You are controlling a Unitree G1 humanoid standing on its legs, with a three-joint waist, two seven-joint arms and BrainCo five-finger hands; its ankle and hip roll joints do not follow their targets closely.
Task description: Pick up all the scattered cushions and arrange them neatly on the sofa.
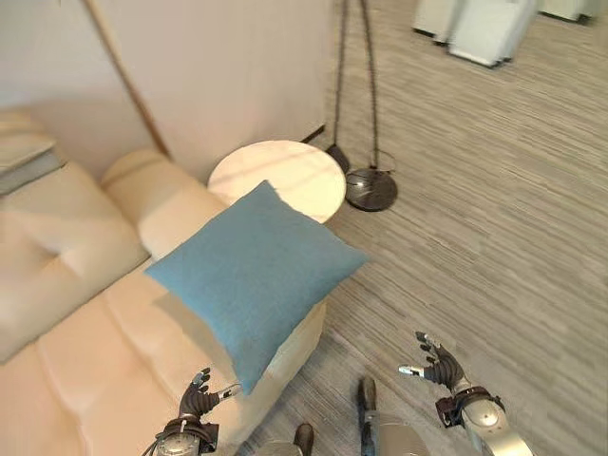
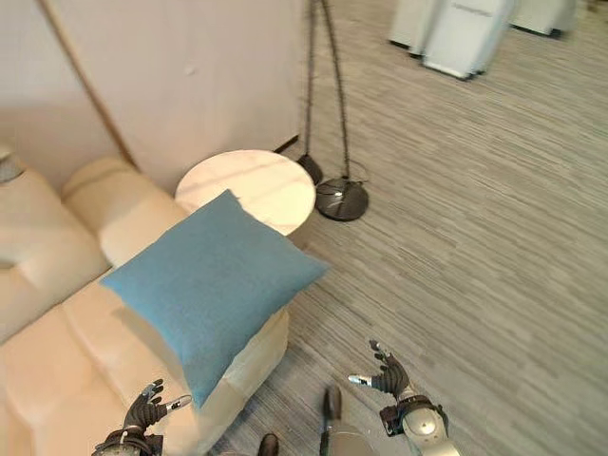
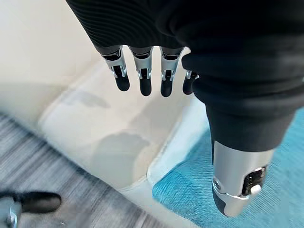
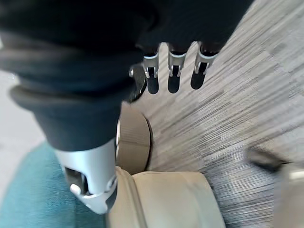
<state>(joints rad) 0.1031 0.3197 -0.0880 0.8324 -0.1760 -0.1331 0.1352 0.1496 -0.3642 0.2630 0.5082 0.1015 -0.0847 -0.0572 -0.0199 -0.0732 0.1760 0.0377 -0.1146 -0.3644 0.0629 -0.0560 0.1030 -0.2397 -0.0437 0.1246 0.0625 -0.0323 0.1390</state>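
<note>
- Silver fingers [image 3: 142, 76] on the left hand [image 1: 195, 404] hang loose, empty, beside the cushion's lower corner.
- Right hand [image 1: 439, 366] is spread too, over bare floor [image 1: 494, 237].
- Blue cushion [image 1: 252, 271] lies skewed on the sofa [image 1: 85, 361] arm, probably needs straightening.

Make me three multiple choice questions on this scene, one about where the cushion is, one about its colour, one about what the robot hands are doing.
1. Where does the cushion lie?
A. on the floor
B. on the sofa's end, by the round table
C. on the round table

2. What colour is the cushion?
A. blue
B. red
C. cream

3. What state are the robot hands in?
A. both open, holding nothing
B. left shut on the cushion
C. right shut on the cushion

Answers:
1 B: the cushion rests on the sofa, overhanging its end beside the table.
2 A: it is blue against the cream sofa.
3 A: the left robot hand and right robot hand show relaxed fingers, apart from the cushion.
</note>
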